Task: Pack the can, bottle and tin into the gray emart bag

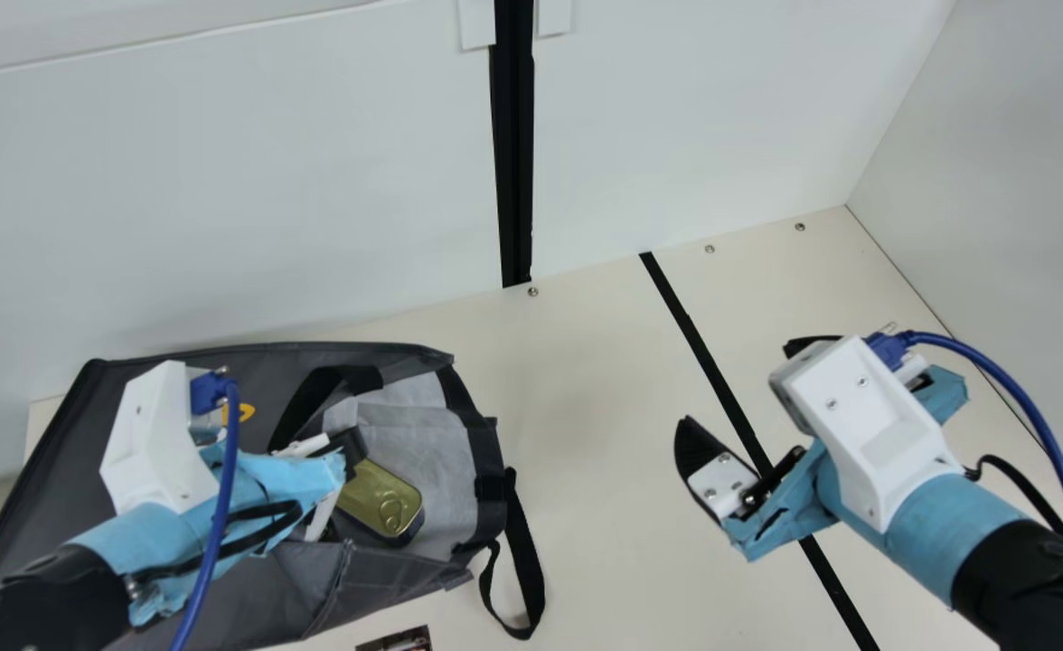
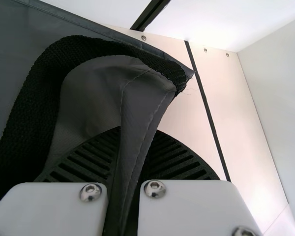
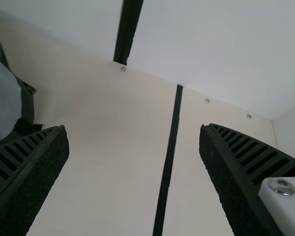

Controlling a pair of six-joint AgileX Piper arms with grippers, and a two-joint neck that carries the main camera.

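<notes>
A dark printed item [image 1: 400,639] lay nearest on the cream bench [image 1: 599,452]. Beyond it, a black woven strap [image 1: 524,561] extended from the gray fabric bag [image 1: 52,470], which lay toward the bench's far left corner, mouth facing the right edge. The gold rectangular ring-pull tin [image 1: 378,497] sat inside the mouth. Beside it, the left gripper [image 1: 348,447] was closed on a gray fabric fold [image 2: 140,115]. The right gripper [image 1: 738,382] hung wide open, unloaded, toward the right edge.
</notes>
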